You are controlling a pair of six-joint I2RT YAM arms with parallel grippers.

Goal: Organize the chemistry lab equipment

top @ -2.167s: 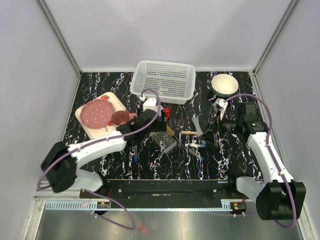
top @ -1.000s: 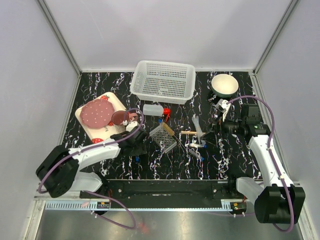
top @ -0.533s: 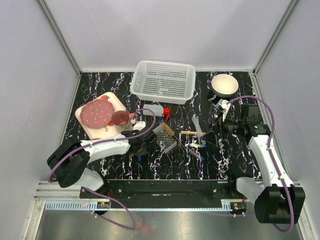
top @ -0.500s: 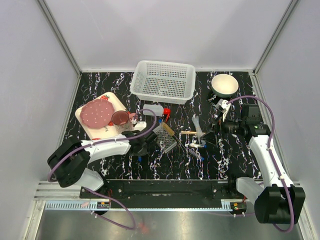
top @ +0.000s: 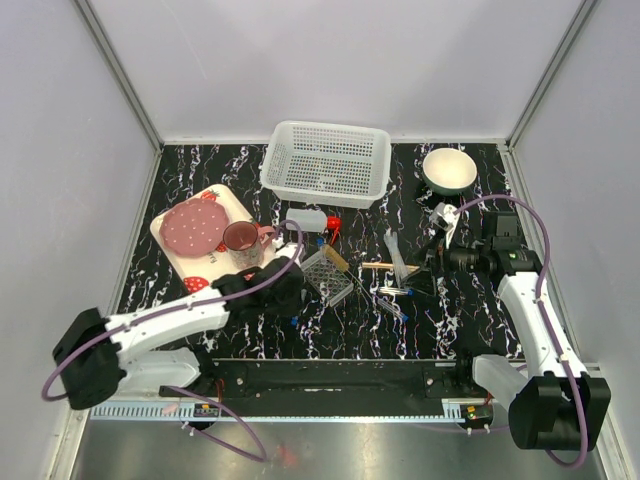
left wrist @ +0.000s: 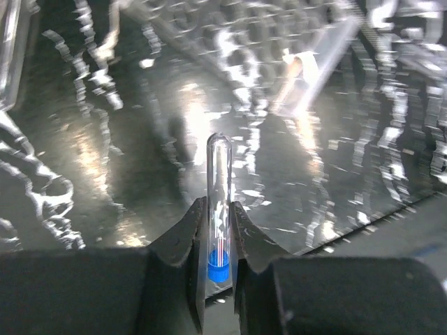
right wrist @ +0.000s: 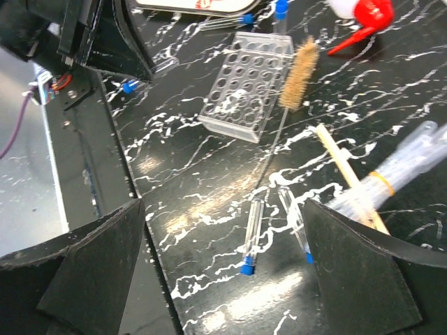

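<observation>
My left gripper (left wrist: 218, 213) is shut on a clear blue-capped test tube (left wrist: 218, 174); the tube sticks out ahead of the jaws, just above the black marbled table. In the top view the left gripper (top: 289, 300) sits just left of the grey mesh tube rack (top: 328, 275). My right gripper (right wrist: 223, 244) is open above two loose test tubes (right wrist: 253, 234) and holds nothing; the top view shows it (top: 425, 265) right of the pipettes (top: 395, 250) and a wooden stick (top: 378, 265). The red-capped bottle (top: 308, 221) lies behind the rack.
A white mesh basket (top: 328, 160) stands at the back, with a white bowl (top: 449, 170) to its right. The strawberry-print tray (top: 170, 255) with a pink plate and mug (top: 243, 238) is at the left. A bristle brush (right wrist: 299, 63) lies beside the rack (right wrist: 248, 84).
The left gripper has shut on the blue-capped test tube and shifted nearer, beside the rack. The right arm has not moved.
</observation>
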